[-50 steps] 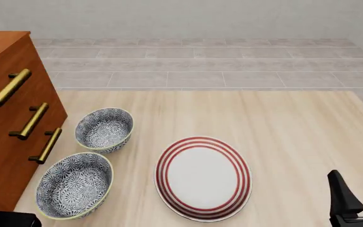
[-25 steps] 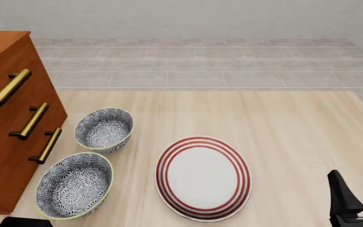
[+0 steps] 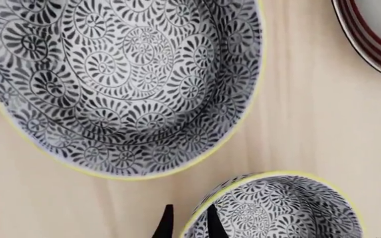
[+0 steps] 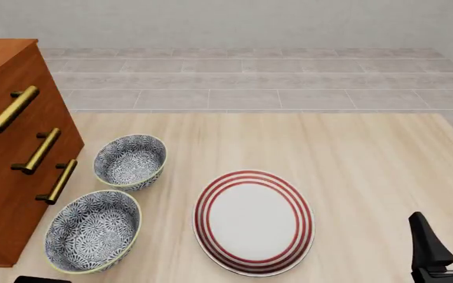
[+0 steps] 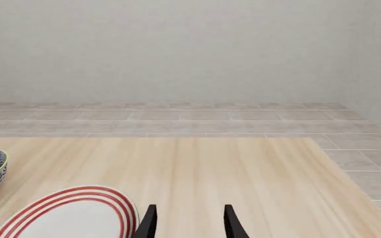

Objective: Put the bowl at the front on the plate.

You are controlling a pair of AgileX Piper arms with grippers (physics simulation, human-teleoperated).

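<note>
Two bowls in front view, one plate (image 4: 253, 221); left wrist view shows a third, the bowl (image 3: 280, 208), nearest, left gripper (image 3: 189, 225) narrow astride its rim; right gripper (image 5: 187, 220) wide, empty.

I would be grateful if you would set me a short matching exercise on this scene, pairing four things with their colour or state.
Things:
1. plate
2. cabinet
3. right claw
4. drawer handles

Descriptions:
A. brass-coloured bars
B. black, fingers apart, holding nothing
C. white with red rings
D. reddish-brown wood, at the table's left

Pairs: 1-C, 2-D, 3-B, 4-A
</note>
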